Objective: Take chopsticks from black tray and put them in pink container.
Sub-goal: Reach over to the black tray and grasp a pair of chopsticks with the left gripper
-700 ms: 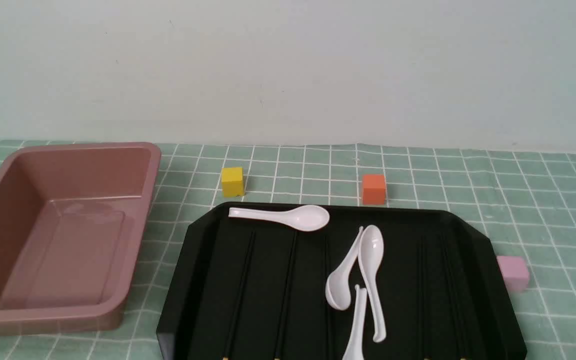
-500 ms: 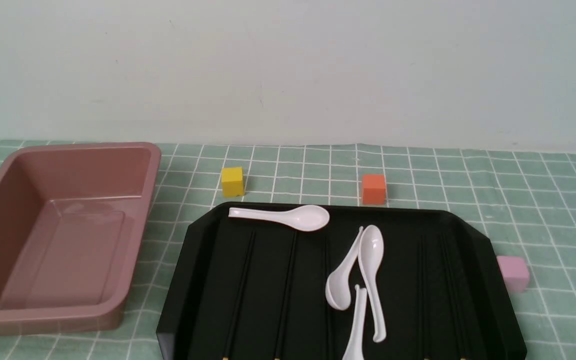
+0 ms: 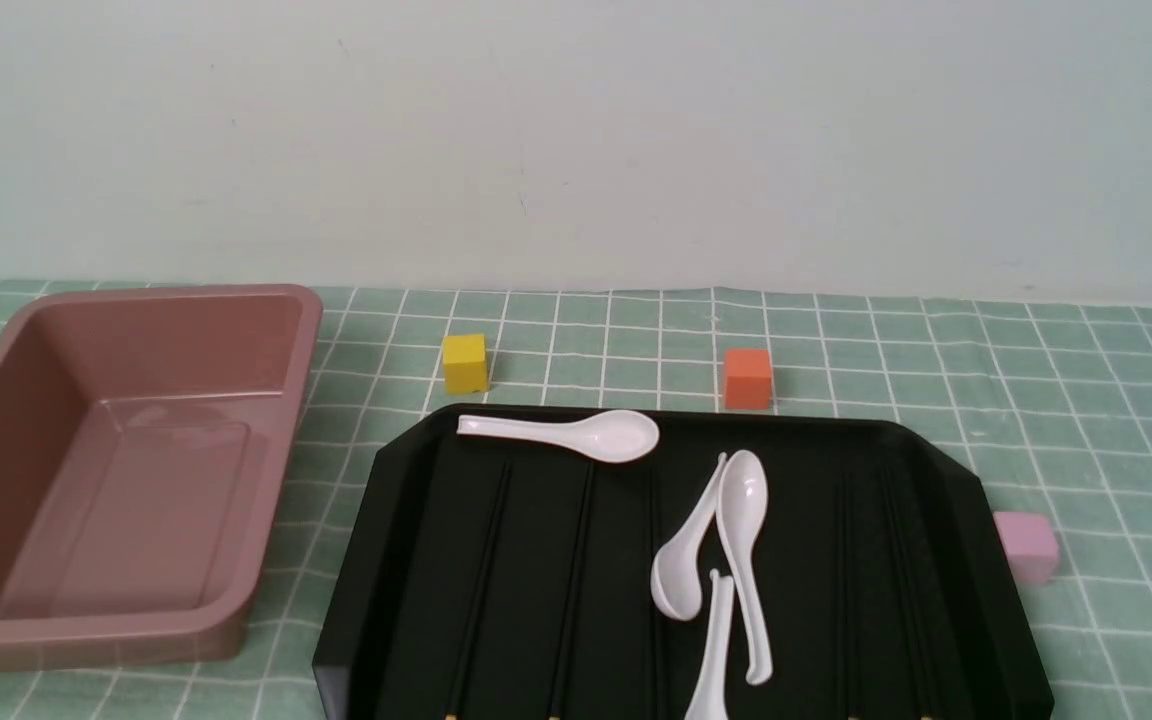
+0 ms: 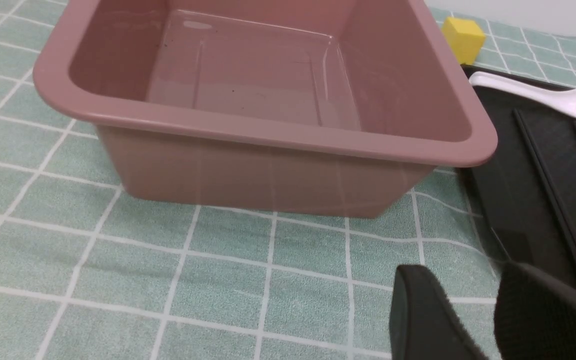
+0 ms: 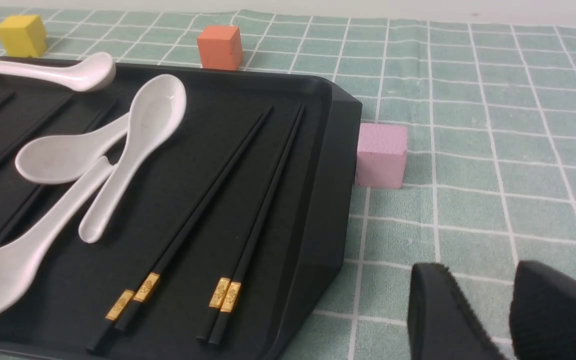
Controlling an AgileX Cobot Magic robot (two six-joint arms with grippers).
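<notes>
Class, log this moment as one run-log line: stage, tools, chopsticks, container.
stage: no pick yet | left tool: open, empty | right tool: open, empty | chopsticks: on black tray | pink container: empty

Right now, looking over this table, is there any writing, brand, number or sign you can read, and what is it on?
No readable text in any view.
Gold bands on the chopsticks: possibly patterned, too small and blurred to read.
Pink container, black tray, white soup spoons, yellow cube, orange cube, pink cube: plain, no labels visible.
</notes>
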